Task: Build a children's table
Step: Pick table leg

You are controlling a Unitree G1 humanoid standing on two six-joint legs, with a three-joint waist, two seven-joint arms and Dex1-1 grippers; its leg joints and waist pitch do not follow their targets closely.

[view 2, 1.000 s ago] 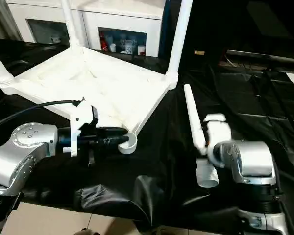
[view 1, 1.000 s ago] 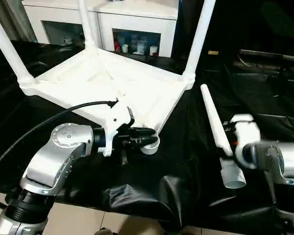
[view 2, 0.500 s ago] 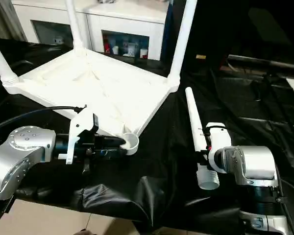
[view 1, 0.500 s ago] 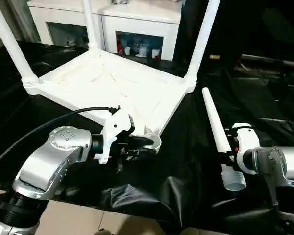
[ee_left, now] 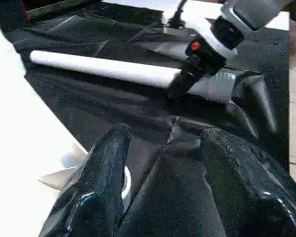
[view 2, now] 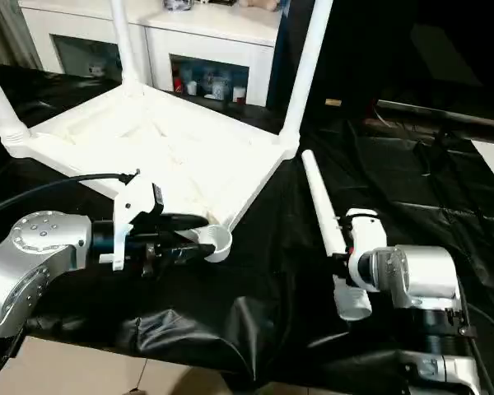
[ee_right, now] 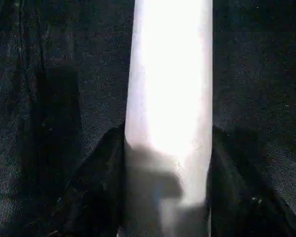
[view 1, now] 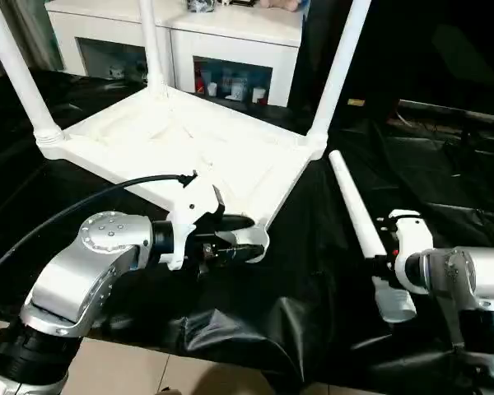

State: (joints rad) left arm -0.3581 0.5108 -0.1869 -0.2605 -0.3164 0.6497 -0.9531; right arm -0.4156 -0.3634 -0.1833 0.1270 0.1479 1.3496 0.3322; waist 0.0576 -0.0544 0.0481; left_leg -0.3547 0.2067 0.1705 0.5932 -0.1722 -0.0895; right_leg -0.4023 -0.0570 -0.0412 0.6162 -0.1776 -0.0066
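Upside-down on the black-draped bench (view 1: 329, 271), the white tabletop (view 1: 181, 140) already carried three legs, while the right gripper (view 2: 342, 262) pinched the fourth leg (view 1: 354, 210) and the spread left gripper (view 1: 240, 247) straddled the empty corner socket (view 2: 216, 241).

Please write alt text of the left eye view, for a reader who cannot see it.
An upside-down white children's table lies on a black sheet with three legs already standing up. The left gripper is at its empty near corner socket, while the right gripper is shut on the fourth leg, beside the table.
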